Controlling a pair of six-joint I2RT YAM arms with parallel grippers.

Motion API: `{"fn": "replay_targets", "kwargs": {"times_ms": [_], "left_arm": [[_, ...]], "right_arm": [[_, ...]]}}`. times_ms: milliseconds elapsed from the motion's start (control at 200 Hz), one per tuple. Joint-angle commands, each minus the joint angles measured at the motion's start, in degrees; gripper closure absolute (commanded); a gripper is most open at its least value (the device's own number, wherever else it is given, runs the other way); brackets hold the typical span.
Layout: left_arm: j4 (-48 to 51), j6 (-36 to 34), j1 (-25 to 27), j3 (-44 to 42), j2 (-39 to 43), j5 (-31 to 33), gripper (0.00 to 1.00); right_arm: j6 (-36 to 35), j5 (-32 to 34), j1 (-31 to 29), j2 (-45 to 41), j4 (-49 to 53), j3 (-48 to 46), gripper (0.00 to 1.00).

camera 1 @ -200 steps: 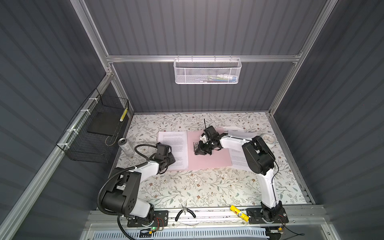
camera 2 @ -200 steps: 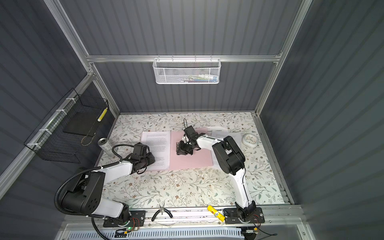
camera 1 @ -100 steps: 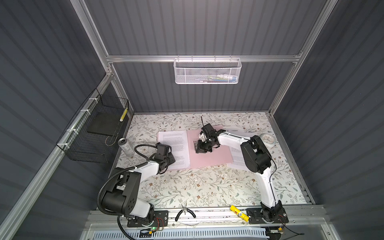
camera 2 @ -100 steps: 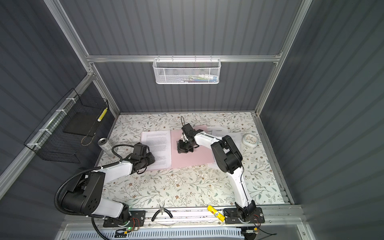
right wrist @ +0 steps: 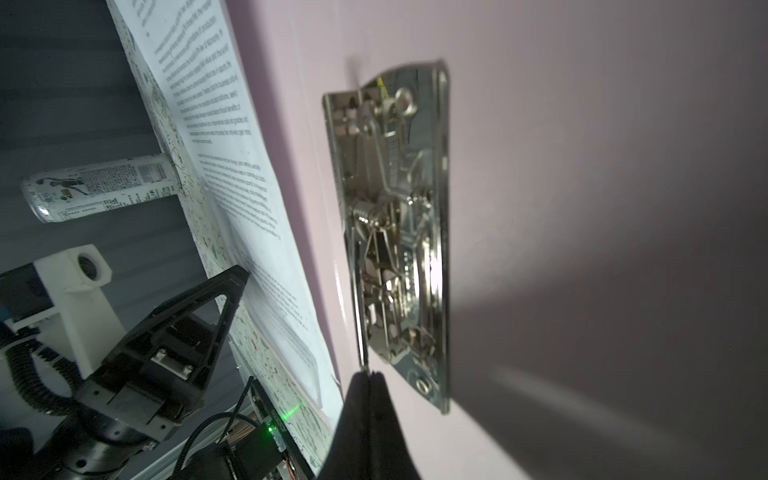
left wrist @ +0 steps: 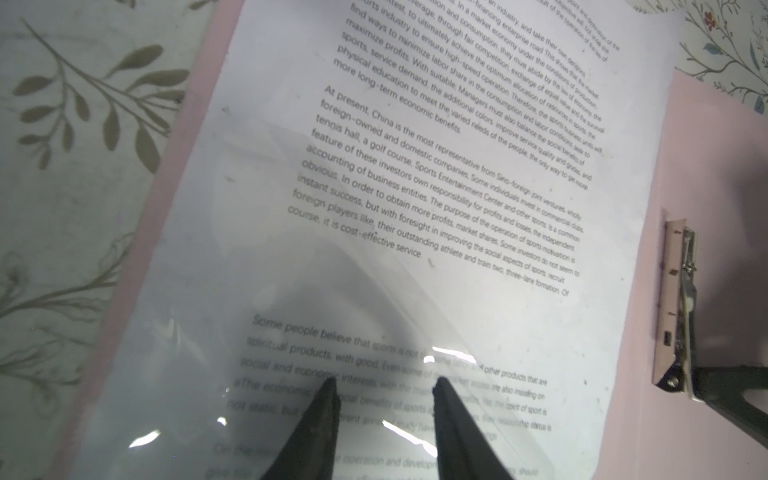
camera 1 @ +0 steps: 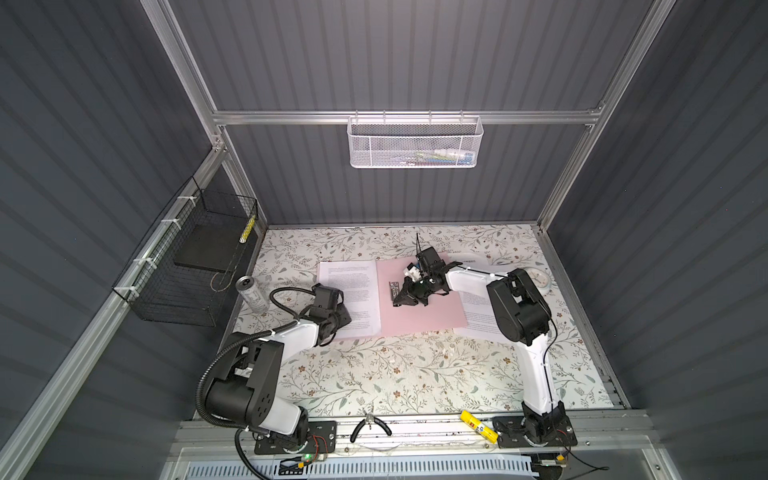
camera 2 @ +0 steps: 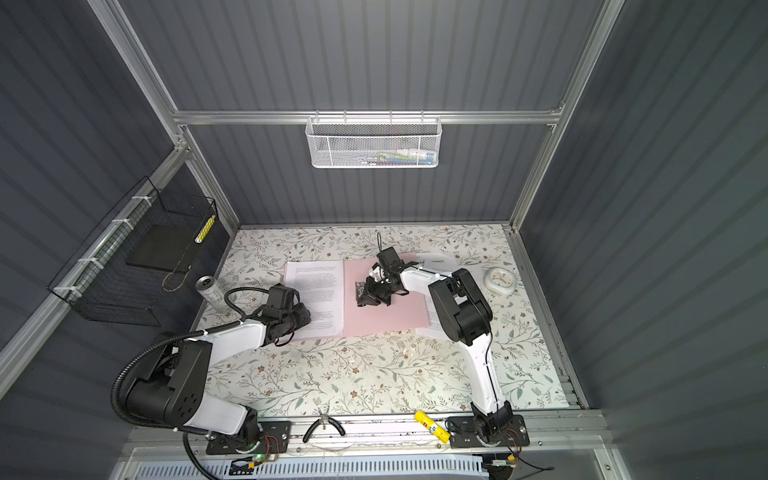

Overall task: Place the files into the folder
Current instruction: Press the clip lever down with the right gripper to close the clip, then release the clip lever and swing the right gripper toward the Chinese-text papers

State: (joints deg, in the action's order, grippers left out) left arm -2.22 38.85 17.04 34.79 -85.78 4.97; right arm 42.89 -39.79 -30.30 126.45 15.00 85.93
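Our left gripper [left wrist: 384, 388], jaws apart, rests tips-down on the printed sheet [left wrist: 415, 166] on the folder's [camera 1: 419, 320] left flap; we should press lightly so it stays flat. At the clip [right wrist: 395, 232] by the spine, the right gripper [right wrist: 368, 380], fingers pressed together, should raise the lever fully before the files [camera 1: 478, 318] on the right slide under.

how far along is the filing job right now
Done: the folder lies open, and one sheet lies on its left half. In hand: the left claw stands open over that sheet, and the shut right claw sits at the end of the clip. Left: loose pages lie on the table right of the folder, and nothing is under the clip yet.
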Motion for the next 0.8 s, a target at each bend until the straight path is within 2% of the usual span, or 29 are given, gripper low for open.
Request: {"fn": "replay_targets", "kwargs": {"times_ms": [0, 160, 385, 465, 540, 691, 796], "left_arm": [[9.8, 0.4, -0.7, -1.7, -2.6, 1.7, 0.60], [9.8, 0.6, -0.7, -1.8, -2.6, 1.8, 0.60], [8.7, 1.7, -0.7, -2.8, -1.7, 2.3, 0.61], [8.6, 1.8, -0.7, -3.0, -1.6, 2.3, 0.61], [8.6, 1.9, -0.7, -3.0, -1.6, 2.4, 0.60], [8.6, 1.9, -0.7, -3.0, -1.6, 2.4, 0.60], [8.5, 1.9, -0.7, -3.1, -1.4, 2.5, 0.60]], "right_arm": [[3.7, 0.4, 1.1, -0.9, 0.5, -1.7, 1.00], [5.0, -1.8, 1.6, -3.0, -1.8, -1.7, 1.00], [4.9, -1.5, 2.9, -5.2, -1.5, -2.1, 0.72], [5.0, -1.5, 3.1, -5.3, -1.8, -2.7, 0.67], [5.0, -1.4, 3.2, -5.1, -1.9, -3.4, 0.71], [5.6, -2.0, 2.9, -4.4, -1.8, -4.4, 0.91], [5.1, -2.8, 2.3, -3.4, -1.3, -4.2, 0.93]]}}
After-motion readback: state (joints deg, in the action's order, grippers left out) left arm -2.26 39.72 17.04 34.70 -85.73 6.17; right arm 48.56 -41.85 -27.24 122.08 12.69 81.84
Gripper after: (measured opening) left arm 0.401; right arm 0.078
